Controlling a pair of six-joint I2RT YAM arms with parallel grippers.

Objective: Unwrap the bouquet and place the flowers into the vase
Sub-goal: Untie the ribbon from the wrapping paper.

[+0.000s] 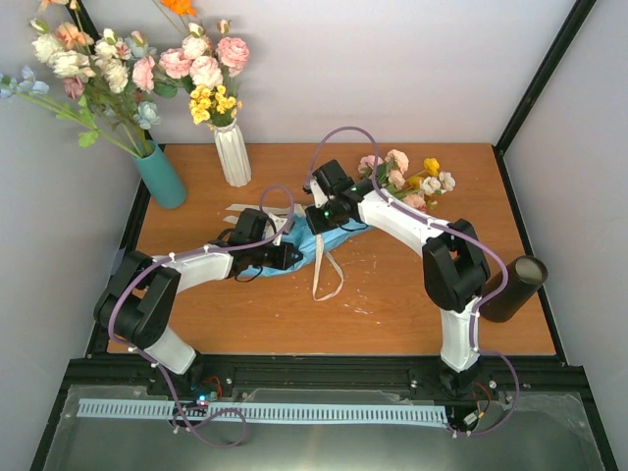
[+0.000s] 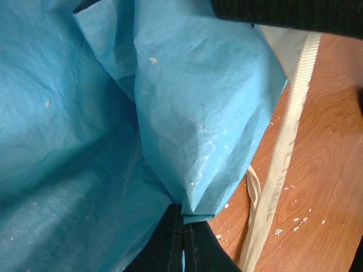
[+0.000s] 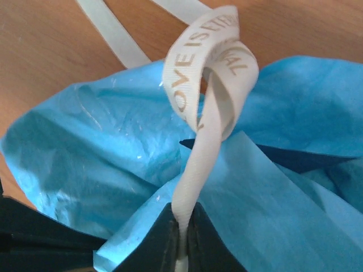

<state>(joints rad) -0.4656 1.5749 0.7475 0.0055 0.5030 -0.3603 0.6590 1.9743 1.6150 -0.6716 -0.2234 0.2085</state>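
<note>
Right tool [image 3: 182,224] is pinched shut on the beige ribbon [image 3: 195,158] just above the blue paper [image 2: 187,102], looks set to tug that loop free. Left tool [image 2: 182,212] is clamped on the paper's edge, I'd guess to pin it down meanwhile. Beyond the paper's far right side lie the flowers [image 1: 407,182], and the vase [image 1: 515,287] sits well right of the paper at the counter [image 1: 392,285] edge

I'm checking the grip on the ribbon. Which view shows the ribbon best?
Right wrist: the ribbon loops up close, pinched in the right gripper. Top external shows only thin strands; left wrist shows a flat strip on the table.
</note>
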